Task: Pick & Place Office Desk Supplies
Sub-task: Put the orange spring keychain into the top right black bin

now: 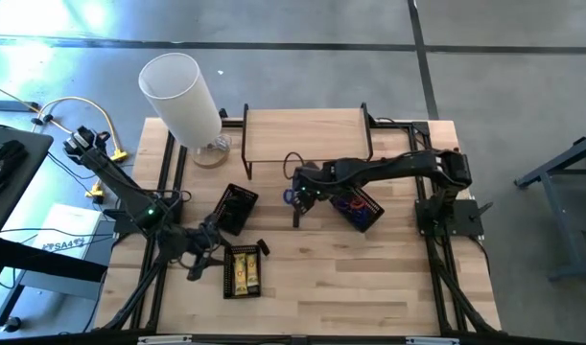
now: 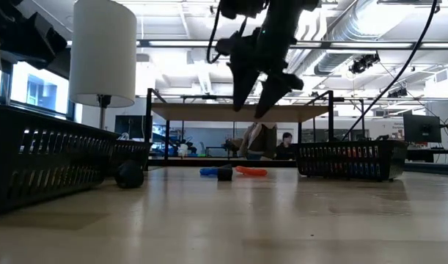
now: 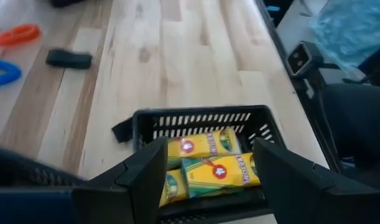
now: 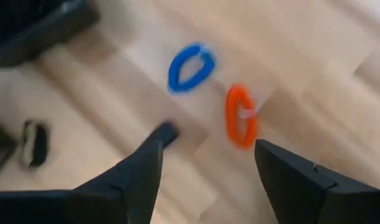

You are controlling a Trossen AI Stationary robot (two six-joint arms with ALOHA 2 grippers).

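Note:
My right gripper [image 4: 208, 146] hangs open above the middle of the table [image 1: 297, 196], its fingers pointing down. Below it lie a blue band [image 4: 191, 65], an orange band [image 4: 240, 115] and a small dark piece [image 4: 166, 132], all flat on the wood. In the low view the right gripper [image 2: 250, 110] is well clear of them. A black clip [image 4: 35, 143] lies farther off. My left gripper [image 3: 208, 149] stands open at the near left [image 1: 204, 251], just short of a black basket [image 3: 199, 118] that holds yellow packets [image 3: 208, 165].
A second black basket [image 1: 235, 209] stands left of centre, and a basket [image 1: 358, 206] holding coloured bands stands right of centre. A wooden shelf [image 1: 307, 134] and a big white cylinder [image 1: 182, 96] stand at the far side. Bare wood lies along the near edge.

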